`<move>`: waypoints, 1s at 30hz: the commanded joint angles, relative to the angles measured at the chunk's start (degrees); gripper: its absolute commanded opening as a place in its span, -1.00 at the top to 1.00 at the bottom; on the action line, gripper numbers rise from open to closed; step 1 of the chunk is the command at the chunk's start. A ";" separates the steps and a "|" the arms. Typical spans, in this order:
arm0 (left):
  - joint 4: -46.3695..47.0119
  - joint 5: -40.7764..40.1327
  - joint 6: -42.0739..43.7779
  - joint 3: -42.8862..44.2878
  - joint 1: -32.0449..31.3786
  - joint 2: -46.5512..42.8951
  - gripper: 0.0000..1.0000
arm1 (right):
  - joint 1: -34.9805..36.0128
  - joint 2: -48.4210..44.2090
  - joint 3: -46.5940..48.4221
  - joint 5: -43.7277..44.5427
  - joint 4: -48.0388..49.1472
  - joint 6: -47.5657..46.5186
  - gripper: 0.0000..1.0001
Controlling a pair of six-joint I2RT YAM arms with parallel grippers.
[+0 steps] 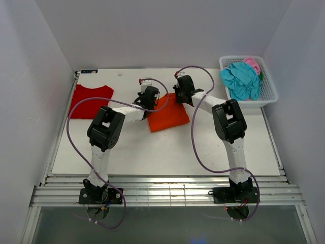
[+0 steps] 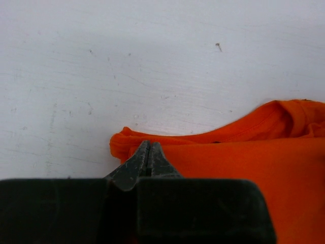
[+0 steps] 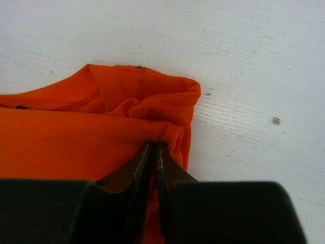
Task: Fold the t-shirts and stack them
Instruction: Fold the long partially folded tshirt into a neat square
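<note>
Orange t-shirt (image 1: 168, 118) is lying folded at mid-bench (image 1: 167, 152). Right tool (image 3: 155, 152) is pinching its puckered edge. Left tool (image 2: 148, 155) is pressing together at the opposite corner; whether cloth is caught cannot be told. Red t-shirt (image 1: 90, 100) is lying far left.

White table (image 1: 167, 152), kinda scuffed and speckled when you see it up close. The orange t-shirt (image 1: 167, 119) lies on it in a folded-up rectangle right under both grippers. The left gripper (image 1: 148, 96) is at one far corner of it and the right gripper (image 1: 182, 90) at the other. The red t-shirt (image 1: 90, 101) is lying folded well off to the left gripper's left, by the table edge. A white basket (image 1: 253, 103) sits way out to the right gripper's right, at the far corner.
</note>
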 commanded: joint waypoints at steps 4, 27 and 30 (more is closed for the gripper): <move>-1.21 -2.07 5.33 4.02 0.09 -12.69 0.74 | -0.74 -12.51 -4.72 2.84 2.75 -2.98 0.61; -13.53 23.50 -11.10 -16.01 2.29 -24.57 -0.96 | 2.77 -50.22 -35.49 5.04 -2.43 -2.80 0.12; -11.51 25.08 -11.72 -17.33 3.34 -24.22 -0.96 | 2.77 -53.65 -37.51 5.30 -2.61 -2.71 0.12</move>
